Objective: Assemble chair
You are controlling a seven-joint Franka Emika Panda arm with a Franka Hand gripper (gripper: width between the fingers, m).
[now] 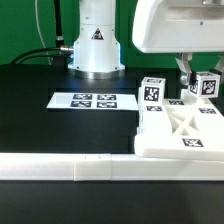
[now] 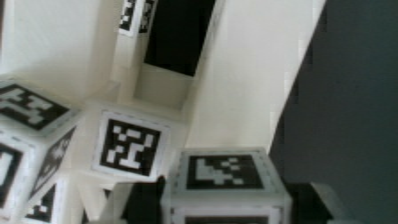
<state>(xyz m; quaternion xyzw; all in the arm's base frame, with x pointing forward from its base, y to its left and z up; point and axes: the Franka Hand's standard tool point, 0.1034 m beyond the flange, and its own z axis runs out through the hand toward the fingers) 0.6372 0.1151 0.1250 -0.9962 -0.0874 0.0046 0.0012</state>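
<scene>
At the table's near edge: long white border rail (image 1: pixel 70 168), lying flat. Behind it, toward the exterior view's right: X-braced flat panel (image 1: pixel 185 130), flat on the black table (image 1: pixel 40 120), with a tagged square leg (image 1: pixel 152 93) standing at its far side. Gripper (image 1: pixel 196 78): clenched on a tagged white block (image 1: pixel 206 86) above the panel; wrist view confirms fingers (image 2: pixel 317 195) flanking it. Farther left: marker board (image 1: pixel 83 100). Farthest: robot base (image 1: pixel 98 40).
</scene>
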